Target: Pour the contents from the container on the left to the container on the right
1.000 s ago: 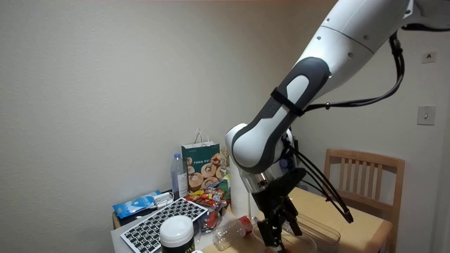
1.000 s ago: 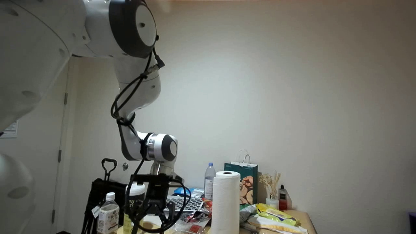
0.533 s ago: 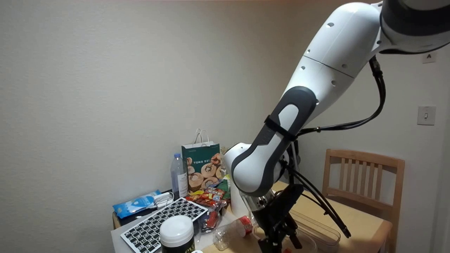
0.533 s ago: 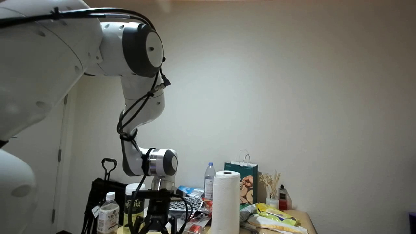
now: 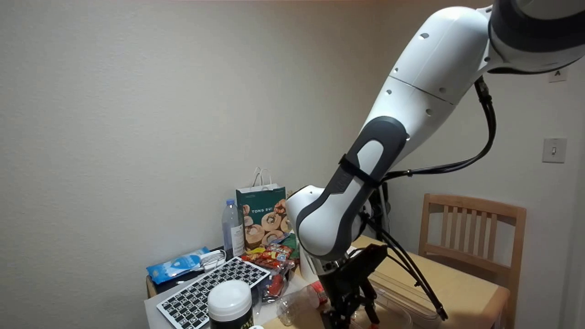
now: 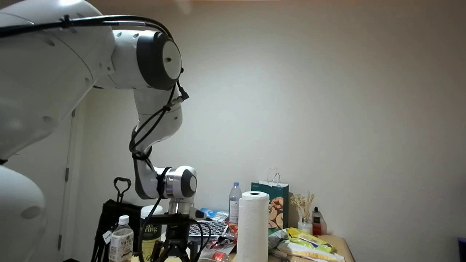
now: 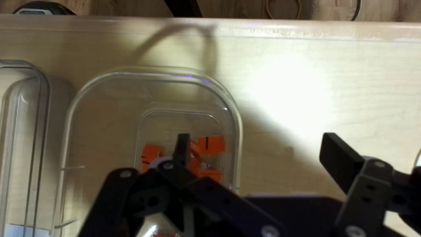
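Rounded clear-plastic container (image 7: 184, 95), orange pieces (image 7: 211, 144) inside, rests on the pale wooden desk (image 7: 361, 92) by beige walls (image 5: 160, 114); my spread black hand (image 7: 258, 148) hides part of it, and my wrist view crops another clear-plastic box (image 7: 24, 131).

wall (image 5: 137, 114): plain, off-wht, both ext. views
door (image 6: 54, 189): pale, hinged
tbl (image 5: 470, 288): lt. wood
chair (image 5: 475, 256): wood, slatted bk, by tbl
switch (image 5: 554, 151): pale, on wall
floor (image 7: 230, 8): wood-look, past tbl edge
light (image 7: 292, 95): brt. patch on tbl, wrist view
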{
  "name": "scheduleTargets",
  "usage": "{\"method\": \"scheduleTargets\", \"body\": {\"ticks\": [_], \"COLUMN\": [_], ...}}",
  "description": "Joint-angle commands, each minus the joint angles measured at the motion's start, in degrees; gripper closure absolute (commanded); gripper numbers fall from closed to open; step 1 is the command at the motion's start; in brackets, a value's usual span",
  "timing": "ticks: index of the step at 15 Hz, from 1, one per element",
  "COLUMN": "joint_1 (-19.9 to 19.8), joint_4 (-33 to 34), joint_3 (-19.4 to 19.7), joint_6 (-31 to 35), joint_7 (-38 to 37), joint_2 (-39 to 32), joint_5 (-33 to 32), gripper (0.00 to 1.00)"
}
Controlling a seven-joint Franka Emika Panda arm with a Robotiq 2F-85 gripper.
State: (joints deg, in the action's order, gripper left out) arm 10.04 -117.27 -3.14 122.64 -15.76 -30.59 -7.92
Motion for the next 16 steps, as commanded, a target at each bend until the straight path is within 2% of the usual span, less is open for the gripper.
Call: {"method": "scheduleTargets", "body": {"ticks": [1,9,12,13,16], "joint_1": [1.5,1.38,1.62,1.53,1.76], "joint_4": [2.13,5.26,5.86,5.88,5.6], "joint_3": [1.19,1.74,2.28,2.44,3.33], "joint_6": [1.59,0.98,-1.85,-3.32,-6.18], "joint_7": [-2.68,-1.33,-1.72,-1.74,-2.67], "joint_2": [-2.79,-5.76,-5.08,-4.45,-2.98], "joint_5": [-0.15,0.08,-0.22,-0.14,-1.06], "gripper": [0.18,0.73,0.91,0.95,0.98]}}
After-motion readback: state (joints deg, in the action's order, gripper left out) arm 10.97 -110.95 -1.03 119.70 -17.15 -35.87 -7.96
